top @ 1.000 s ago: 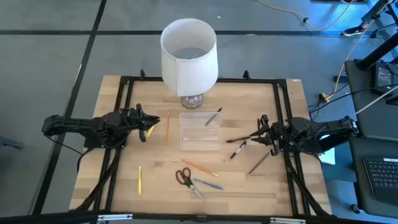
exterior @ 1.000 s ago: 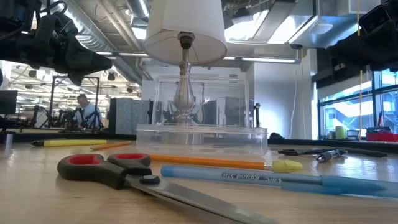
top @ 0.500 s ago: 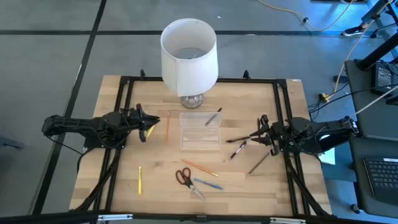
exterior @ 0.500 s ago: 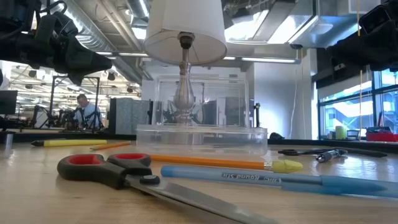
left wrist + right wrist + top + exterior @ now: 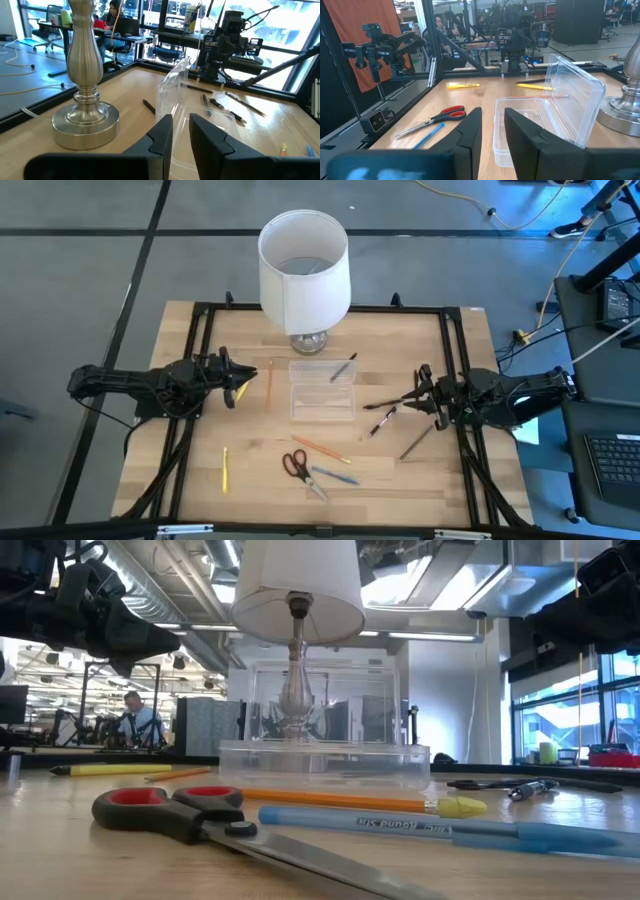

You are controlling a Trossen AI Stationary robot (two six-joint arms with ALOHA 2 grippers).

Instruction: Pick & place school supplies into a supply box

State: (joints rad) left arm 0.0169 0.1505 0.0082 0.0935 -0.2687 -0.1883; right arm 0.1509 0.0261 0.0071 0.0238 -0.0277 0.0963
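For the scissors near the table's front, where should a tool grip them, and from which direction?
Probably from straight above, across the crossing where the handles meet the blades. The scissors lie flat and closed, with handles toward the left arm and blades pointing to the front right. An orange pencil lies close behind the handles and a blue pen close to the blades.

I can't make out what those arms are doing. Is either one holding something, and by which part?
No. Both the left pincer and the right pincer are open and hold nothing; the scissors lie loose on the table.
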